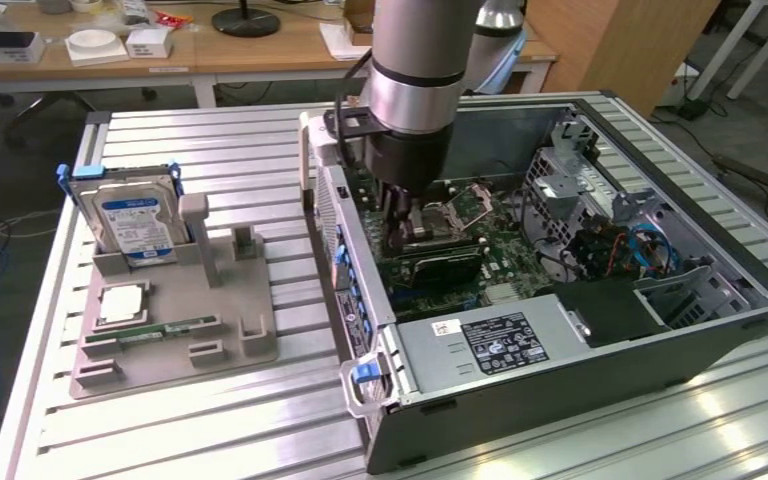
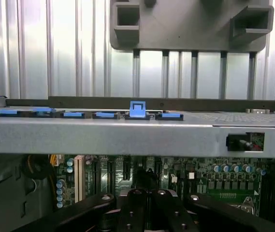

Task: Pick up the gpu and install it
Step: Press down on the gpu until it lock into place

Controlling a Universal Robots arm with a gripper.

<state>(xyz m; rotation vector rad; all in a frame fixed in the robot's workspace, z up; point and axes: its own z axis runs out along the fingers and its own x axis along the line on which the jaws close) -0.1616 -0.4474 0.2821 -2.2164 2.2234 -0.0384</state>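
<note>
One main risk: the pincer (image 1: 415,222) is deep inside the computer case (image 1: 704,300), jaws pinched narrow. The gpu (image 1: 440,266) is directly beneath it, on the motherboard (image 1: 507,250). Can't tell whether it grips the card's edge. A tilted or off-slot card could jam or bend contacts under a push. A thin edge may also slip. The arm is close to the case wall and could scrape.

The surface (image 1: 224,420) is ribbed metal. A grey holder (image 1: 231,300) sits well apart from the pincer, beyond the case wall. It carries the hard drive (image 1: 131,220) and memory stick (image 1: 151,330). A cluttered wooden desk (image 1: 264,55) stands far behind the pincer, and there are cables on the floor.
</note>
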